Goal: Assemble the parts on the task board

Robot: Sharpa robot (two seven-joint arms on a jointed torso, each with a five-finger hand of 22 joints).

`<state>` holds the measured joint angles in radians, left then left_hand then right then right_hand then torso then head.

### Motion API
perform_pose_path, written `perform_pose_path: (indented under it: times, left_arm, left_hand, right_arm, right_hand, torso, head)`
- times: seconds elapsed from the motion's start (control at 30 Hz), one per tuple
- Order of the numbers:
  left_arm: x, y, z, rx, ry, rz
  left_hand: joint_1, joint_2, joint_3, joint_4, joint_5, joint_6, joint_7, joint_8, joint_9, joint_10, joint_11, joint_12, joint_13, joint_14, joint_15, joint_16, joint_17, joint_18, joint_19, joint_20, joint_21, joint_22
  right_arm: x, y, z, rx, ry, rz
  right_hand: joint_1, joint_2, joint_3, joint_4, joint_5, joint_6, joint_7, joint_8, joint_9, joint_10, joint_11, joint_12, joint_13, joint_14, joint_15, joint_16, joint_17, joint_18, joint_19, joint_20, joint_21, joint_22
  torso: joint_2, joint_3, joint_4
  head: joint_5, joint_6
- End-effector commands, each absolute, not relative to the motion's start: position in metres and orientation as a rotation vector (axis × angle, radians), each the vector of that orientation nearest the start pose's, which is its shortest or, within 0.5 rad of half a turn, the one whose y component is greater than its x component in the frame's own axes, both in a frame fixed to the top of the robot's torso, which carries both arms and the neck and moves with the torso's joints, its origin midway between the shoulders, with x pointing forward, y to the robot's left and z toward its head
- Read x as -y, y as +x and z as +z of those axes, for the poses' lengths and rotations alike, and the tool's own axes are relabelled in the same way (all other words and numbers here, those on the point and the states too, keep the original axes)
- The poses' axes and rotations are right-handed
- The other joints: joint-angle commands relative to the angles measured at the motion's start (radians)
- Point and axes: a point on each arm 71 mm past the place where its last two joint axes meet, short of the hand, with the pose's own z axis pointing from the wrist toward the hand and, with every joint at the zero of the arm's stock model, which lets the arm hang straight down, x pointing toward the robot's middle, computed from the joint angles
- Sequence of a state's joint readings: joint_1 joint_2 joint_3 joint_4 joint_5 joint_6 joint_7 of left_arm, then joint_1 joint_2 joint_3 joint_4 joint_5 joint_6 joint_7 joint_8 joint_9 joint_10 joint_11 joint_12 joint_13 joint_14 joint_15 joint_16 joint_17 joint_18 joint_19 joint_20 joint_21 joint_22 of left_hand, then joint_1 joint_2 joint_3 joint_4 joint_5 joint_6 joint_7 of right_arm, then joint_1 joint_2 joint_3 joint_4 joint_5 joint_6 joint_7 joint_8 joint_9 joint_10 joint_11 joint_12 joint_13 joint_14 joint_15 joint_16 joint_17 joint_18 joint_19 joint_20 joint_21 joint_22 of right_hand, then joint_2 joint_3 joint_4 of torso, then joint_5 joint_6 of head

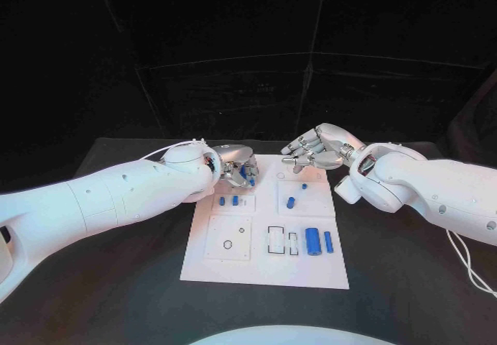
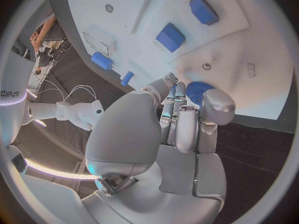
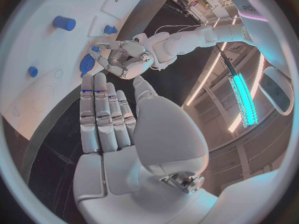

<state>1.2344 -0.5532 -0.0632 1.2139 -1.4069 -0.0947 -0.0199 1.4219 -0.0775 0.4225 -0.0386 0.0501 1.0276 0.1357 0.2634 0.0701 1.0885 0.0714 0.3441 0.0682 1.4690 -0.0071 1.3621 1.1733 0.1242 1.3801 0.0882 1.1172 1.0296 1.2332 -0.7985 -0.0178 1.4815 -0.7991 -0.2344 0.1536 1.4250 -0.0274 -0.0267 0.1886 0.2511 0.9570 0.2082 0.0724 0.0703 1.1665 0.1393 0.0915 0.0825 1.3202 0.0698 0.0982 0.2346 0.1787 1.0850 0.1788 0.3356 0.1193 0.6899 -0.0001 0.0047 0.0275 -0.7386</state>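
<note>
I judge I'm at a pick-up step: the round blue part (image 2: 198, 91) sits at the far left corner of the white board (image 1: 264, 269), and my left hand (image 1: 234, 167) is beside it, thumb and fingertips pinching a small blue piece. In the left wrist view the round part lies on the board behind the fingers, so I take it as not gripped.

The next move, as I read it, calls for moving the left hand away with the small piece, leaving the round part on the board; which seat the small piece fits I cannot tell from here.

Nearer me on the board, two small blue blocks (image 1: 230, 200) lie in the left middle panel, and a blue peg (image 1: 292, 202) lies in the panel to their right. At the board's near right, a larger blue cylinder (image 1: 313, 240) lies beside a thinner blue one (image 1: 330, 241).

My right hand (image 1: 321, 152) hangs over the board's far right corner, fingers straight and together, thumb apart, holding nothing. The board rests on the black bench (image 1: 124, 287).
</note>
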Motion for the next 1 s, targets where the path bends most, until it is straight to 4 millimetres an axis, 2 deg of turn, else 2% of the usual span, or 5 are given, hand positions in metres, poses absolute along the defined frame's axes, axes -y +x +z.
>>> perform_pose_path:
  times: [0.03,0.47,0.57,1.0]
  left_arm:
    - [-0.138,0.533,-0.195,-1.813,0.220,-0.738]
    - [-0.173,0.535,-0.196,-1.902,0.178,-0.659]
    - [-0.177,0.535,-0.197,-1.927,0.182,-0.642]
    - [-0.184,0.537,-0.203,-1.978,0.185,-0.597]
  left_hand:
    - [-0.011,-0.003,0.004,0.000,0.001,0.007,0.002,-0.007,0.000,0.005,0.000,-0.006,0.001,0.005,-0.004,0.005,-0.001,-0.011,0.010,0.001,0.004,0.001]
    - [-0.022,-0.013,0.006,-0.001,0.001,0.010,0.001,-0.012,0.000,0.009,-0.001,-0.013,0.001,0.005,-0.004,0.003,-0.006,-0.011,0.010,0.001,0.006,0.006]
    - [-0.026,-0.015,0.005,-0.001,0.001,0.012,-0.001,-0.013,0.000,0.011,-0.001,-0.014,0.002,0.004,-0.004,0.003,-0.008,-0.011,0.008,0.001,0.005,0.004]
    - [-0.036,-0.020,0.003,0.001,0.001,0.015,-0.003,-0.016,0.000,0.015,-0.002,-0.018,0.002,0.002,-0.005,0.000,-0.014,-0.010,0.006,0.001,0.002,0.002]
  right_arm:
    - [0.183,0.498,-0.160,-1.693,0.290,1.204]
    - [0.185,0.498,-0.160,-1.693,0.293,1.199]
    - [0.185,0.498,-0.160,-1.694,0.293,1.199]
    - [0.185,0.499,-0.161,-1.695,0.294,1.197]
  right_hand:
    - [0.001,0.008,-0.007,-0.001,0.005,-0.005,0.000,-0.002,0.001,-0.008,-0.002,0.000,0.001,-0.005,0.005,-0.004,0.000,0.004,0.002,0.003,-0.001,-0.001]
    - [0.001,0.008,-0.007,-0.001,0.005,-0.005,0.000,-0.002,0.001,-0.008,-0.002,0.000,0.001,-0.005,0.005,-0.004,0.000,0.004,0.002,0.003,-0.001,-0.001]
    - [0.001,0.008,-0.007,-0.001,0.005,-0.005,0.000,-0.002,0.001,-0.008,-0.002,0.000,0.001,-0.005,0.005,-0.004,0.000,0.004,0.002,0.003,-0.001,-0.001]
    - [0.002,0.010,-0.008,-0.002,0.005,-0.005,0.000,-0.001,0.001,-0.008,-0.002,0.000,0.001,-0.005,0.005,-0.005,0.001,0.005,0.002,0.003,-0.003,-0.002]
  torso:
    - [0.000,0.0004,0.0003]
    - [0.000,0.0005,-0.0010]
    - [0.000,0.0003,-0.0018]
    - [-0.001,0.0013,-0.0028]
  head:
    - [0.003,0.000]
    - [0.006,0.000]
    - [0.008,-0.005]
    - [0.015,-0.006]
